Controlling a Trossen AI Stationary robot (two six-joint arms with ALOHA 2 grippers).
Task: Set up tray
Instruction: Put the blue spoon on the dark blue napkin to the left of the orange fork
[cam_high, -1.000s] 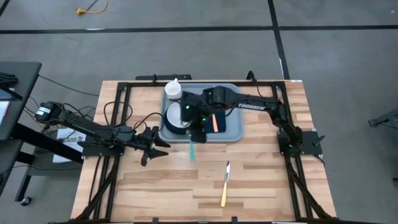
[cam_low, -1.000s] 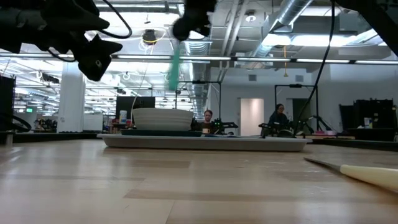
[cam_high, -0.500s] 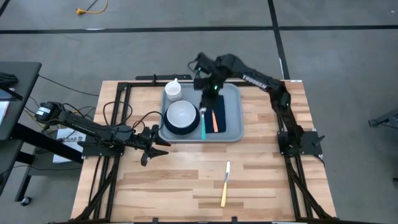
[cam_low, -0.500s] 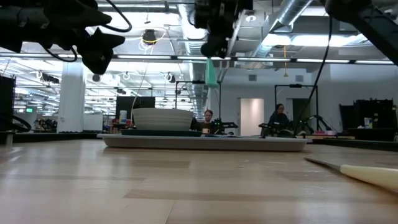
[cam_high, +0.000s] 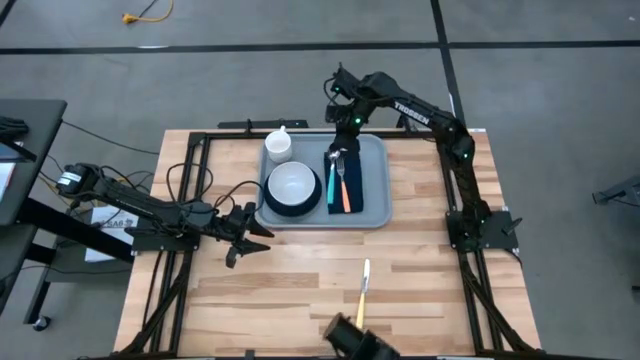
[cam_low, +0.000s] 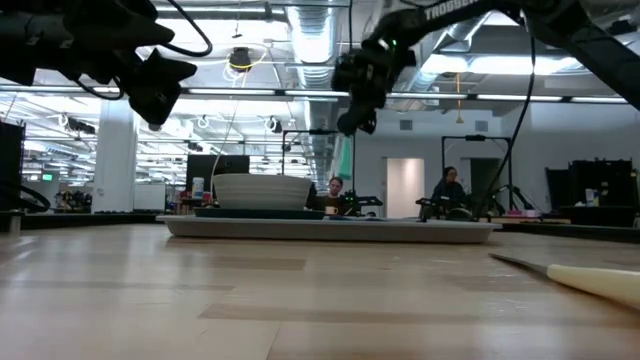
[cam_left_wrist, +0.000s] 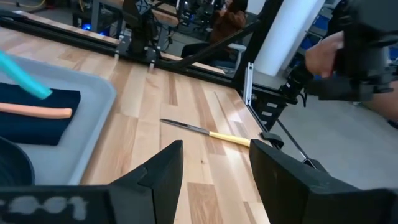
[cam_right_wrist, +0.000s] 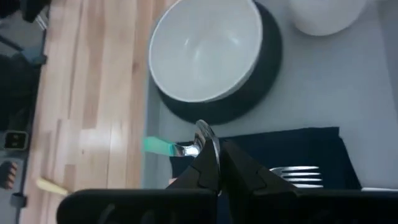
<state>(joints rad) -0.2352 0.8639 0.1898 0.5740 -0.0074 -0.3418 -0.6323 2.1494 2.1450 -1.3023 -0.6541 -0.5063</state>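
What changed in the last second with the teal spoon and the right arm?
The right gripper carried the teal spoon from the tray's near edge up its length; the spoon now hangs above the napkin beside the fork, its bowl end held in the fingertips. The left gripper, bowl, cup, tray and knife stayed put.

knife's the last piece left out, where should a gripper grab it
Grip the knife at its yellow handle, the thicker end nearest the table's front edge, coming straight down with fingers across its width. It lies flat on bare wood, blade pointing toward the tray, so nothing crowds it.
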